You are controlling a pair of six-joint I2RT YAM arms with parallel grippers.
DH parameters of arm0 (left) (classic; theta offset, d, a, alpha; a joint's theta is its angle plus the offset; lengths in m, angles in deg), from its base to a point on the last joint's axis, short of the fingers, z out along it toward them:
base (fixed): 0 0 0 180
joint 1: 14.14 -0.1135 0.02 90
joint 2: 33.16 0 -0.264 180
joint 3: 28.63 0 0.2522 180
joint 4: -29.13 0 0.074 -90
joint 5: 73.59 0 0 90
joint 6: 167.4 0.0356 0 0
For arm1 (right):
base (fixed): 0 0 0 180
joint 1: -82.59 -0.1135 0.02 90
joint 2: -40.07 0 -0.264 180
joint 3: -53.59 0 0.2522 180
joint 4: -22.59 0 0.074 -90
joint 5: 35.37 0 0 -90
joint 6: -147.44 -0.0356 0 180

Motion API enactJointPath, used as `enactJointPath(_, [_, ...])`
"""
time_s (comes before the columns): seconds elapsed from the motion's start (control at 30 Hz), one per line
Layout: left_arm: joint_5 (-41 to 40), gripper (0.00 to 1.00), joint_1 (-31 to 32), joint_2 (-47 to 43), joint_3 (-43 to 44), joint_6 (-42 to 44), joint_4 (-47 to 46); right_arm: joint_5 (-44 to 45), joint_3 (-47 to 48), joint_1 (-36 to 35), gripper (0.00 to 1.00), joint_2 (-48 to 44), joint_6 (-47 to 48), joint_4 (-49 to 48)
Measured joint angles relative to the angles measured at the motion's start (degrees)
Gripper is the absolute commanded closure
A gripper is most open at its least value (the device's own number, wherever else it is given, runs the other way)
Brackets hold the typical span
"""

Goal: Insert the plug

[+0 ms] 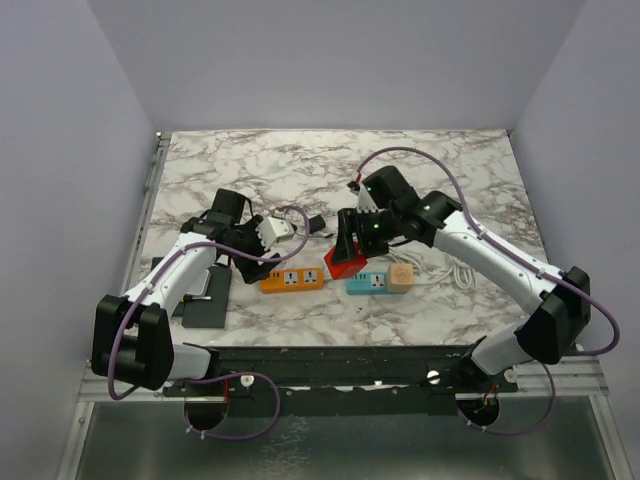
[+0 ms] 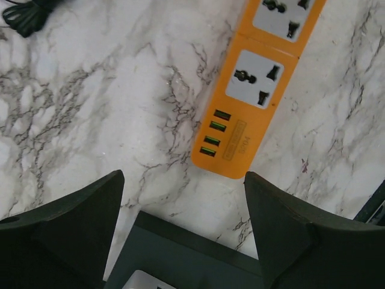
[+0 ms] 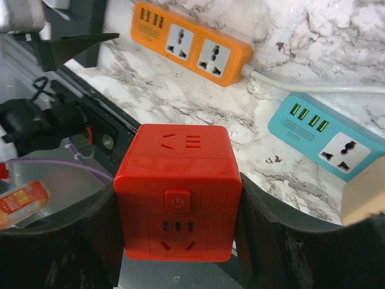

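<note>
Claw on the right (image 1: pixel 348 250) is squeezing the red cube plug (image 3: pixel 177 180) from both sides. Left claw (image 2: pixel 183 180) is hanging wide apart near the orange strip (image 2: pixel 252 90).

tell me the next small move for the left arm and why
Probably ease the left gripper forward and down to straddle the USB end of the orange plastic power strip, steadying it. Its jaws stand open and empty just short of that end, while the right gripper clamps the red plastic cube socket.
</note>
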Motion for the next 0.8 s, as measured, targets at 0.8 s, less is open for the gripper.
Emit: enactJointPath(0.8, [8.1, 0.35, -0.1, 4.6, -7.1, 10.4, -3.0, 17.2, -1.7, -5.0, 0.99, 5.9, -8.5, 0.8])
